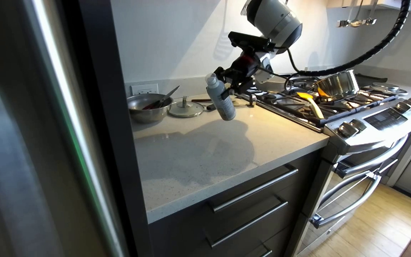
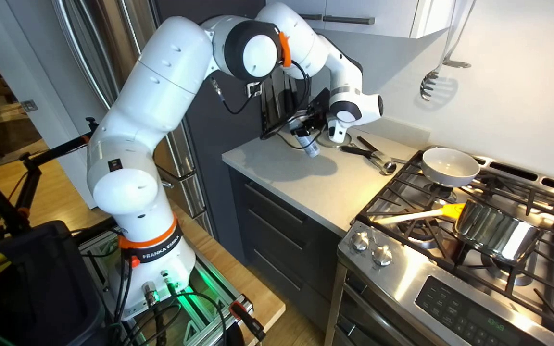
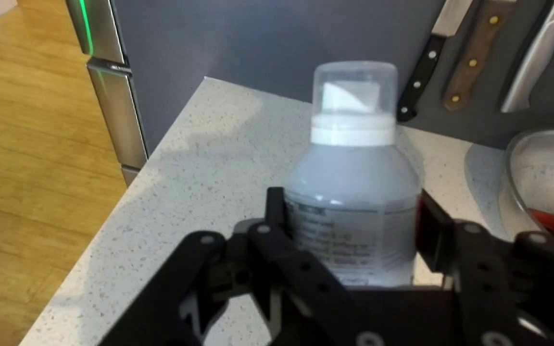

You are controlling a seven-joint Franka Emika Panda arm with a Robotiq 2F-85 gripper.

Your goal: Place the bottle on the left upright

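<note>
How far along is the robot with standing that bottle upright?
Looks done: the grasp, since the gripper has its fingers against both sides of the bottle in the wrist view. In hand: the bottle tilts, cap end up, apparently above the countertop, in both exterior views. Remaining: straightening that tilt, setting it down and letting go.

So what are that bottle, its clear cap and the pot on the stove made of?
Bottle: plastic or coated metal, unclear which; smooth, with soft highlights. Cap: likely clear plastic, since the white tip shows through. Pot: probably stainless steel, polished, given mirror-like reflections.
</note>
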